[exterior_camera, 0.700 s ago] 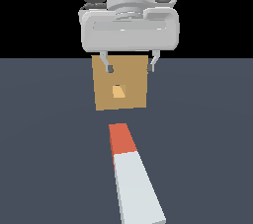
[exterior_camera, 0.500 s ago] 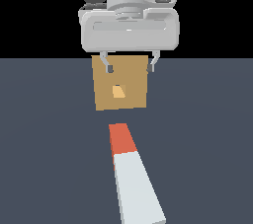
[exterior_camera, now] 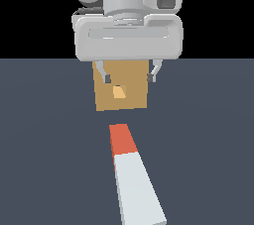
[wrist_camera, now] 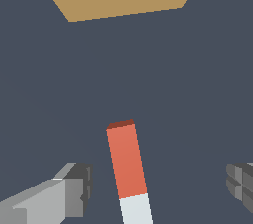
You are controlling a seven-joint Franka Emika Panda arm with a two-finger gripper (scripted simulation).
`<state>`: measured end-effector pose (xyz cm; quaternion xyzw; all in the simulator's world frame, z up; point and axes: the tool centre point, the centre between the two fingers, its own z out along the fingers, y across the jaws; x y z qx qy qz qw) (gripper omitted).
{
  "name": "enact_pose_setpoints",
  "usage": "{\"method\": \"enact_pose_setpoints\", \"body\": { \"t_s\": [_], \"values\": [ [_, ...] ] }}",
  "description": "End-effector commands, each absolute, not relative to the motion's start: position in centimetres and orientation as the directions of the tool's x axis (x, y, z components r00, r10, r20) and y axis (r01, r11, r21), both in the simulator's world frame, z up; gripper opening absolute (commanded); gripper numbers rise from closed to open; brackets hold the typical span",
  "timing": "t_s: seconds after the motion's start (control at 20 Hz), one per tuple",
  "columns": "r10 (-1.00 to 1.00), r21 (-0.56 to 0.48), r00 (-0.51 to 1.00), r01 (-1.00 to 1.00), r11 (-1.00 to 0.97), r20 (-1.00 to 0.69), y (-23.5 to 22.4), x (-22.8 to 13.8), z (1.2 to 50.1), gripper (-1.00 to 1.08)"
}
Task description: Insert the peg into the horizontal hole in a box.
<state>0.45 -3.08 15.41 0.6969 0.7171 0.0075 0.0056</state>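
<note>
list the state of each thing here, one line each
gripper: open, holding nothing, up above the floor
peg: lying flat on the floor, ungrasped, red end toward the box
box: resting on the floor, apart from the peg
hole: empty, peg not inserted

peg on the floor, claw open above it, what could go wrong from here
The peg lies slightly skewed to the box, so a grasp may carry that tilt and jam at the hole. The open claw straddles the red end; gripping there leaves the long white part levering and may block insertion.
</note>
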Motion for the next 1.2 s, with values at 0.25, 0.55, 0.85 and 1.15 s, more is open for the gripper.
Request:
{"method": "enact_pose_setpoints", "body": {
  "t_s": [0.25,0.55,0.85,1.15],
  "values": [
    [0.996,0.012,-0.094,0.995,0.094,0.001,-8.3,0.1,12.3,1.0],
    [0.988,0.006,-0.153,0.988,0.153,0.001,-12.9,0.2,9.7,1.0],
    [0.981,0.002,-0.192,0.981,0.192,0.0,-15.9,0.6,7.9,1.0],
    [0.978,0.0,-0.208,0.978,0.208,0.0,-17.3,0.9,7.1,1.0]
  ]
}}
